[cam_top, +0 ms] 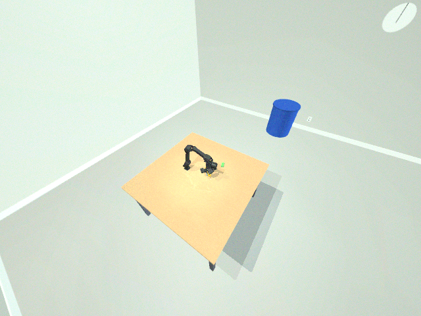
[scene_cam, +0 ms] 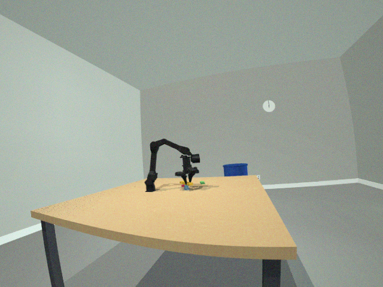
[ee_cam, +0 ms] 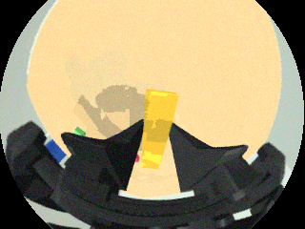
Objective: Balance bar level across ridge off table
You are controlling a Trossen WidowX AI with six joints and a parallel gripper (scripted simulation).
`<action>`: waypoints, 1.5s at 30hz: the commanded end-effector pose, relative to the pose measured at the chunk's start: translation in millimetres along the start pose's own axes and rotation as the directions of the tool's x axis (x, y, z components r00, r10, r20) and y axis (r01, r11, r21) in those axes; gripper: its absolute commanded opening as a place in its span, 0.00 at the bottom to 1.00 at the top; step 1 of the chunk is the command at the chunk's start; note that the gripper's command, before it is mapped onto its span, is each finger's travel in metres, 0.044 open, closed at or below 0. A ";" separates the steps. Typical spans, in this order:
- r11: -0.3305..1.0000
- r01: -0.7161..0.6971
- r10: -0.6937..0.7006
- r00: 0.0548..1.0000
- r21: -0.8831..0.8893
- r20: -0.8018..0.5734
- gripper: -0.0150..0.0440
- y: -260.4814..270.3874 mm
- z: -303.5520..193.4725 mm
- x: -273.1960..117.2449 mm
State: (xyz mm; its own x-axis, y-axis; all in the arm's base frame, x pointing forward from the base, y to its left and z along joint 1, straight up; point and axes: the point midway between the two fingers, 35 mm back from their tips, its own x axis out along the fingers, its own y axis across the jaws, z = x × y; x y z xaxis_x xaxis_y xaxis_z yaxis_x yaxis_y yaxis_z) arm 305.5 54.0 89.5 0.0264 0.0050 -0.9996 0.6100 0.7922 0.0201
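The yellow bar is between the fingertips of my gripper, which is shut on it. In the wrist view the bar runs lengthwise between the fingers, its far end beyond the tips. In the exterior view it looks roughly level, low over the table. A small blue piece, which looks like the ridge, shows just below the fingers. The fingers and bar hide much of this spot, so I cannot tell whether bar and blue piece touch.
A small green block lies on the table beyond the gripper. A small red piece is close to the bar. A blue bin stands beyond the table.
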 end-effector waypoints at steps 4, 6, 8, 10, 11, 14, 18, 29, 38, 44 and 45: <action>1.000 0.000 0.000 1.000 0.000 0.000 0.25 0.0 0.0 0.0; 1.000 0.000 0.000 1.000 0.000 0.000 0.25 0.0 0.0 0.0; 1.000 0.000 0.000 1.000 0.000 0.000 0.25 0.0 0.0 0.0; 1.000 0.000 0.000 1.000 0.000 0.000 0.25 0.0 0.0 0.0; 1.000 0.000 0.000 1.000 0.000 0.000 0.25 0.0 0.0 0.0; 1.000 0.000 0.000 1.000 0.000 0.000 0.25 0.0 0.0 0.0; 1.000 0.000 0.000 1.000 0.000 0.000 0.25 0.0 0.0 0.0; 1.000 0.000 0.000 1.000 0.000 0.000 0.34 0.0 0.0 0.0; 1.000 0.000 0.000 1.000 0.000 0.000 0.54 0.0 0.0 0.0; 1.000 0.000 0.000 1.000 0.000 0.000 0.54 0.0 0.0 0.0; 1.000 0.000 0.000 1.000 0.000 0.000 0.54 0.0 0.0 0.0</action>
State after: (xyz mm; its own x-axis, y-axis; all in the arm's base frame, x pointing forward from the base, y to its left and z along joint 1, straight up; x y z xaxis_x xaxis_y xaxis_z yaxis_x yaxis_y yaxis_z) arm 305.5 54.0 89.5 0.0265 0.0050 -0.9996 0.6100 0.7921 0.0201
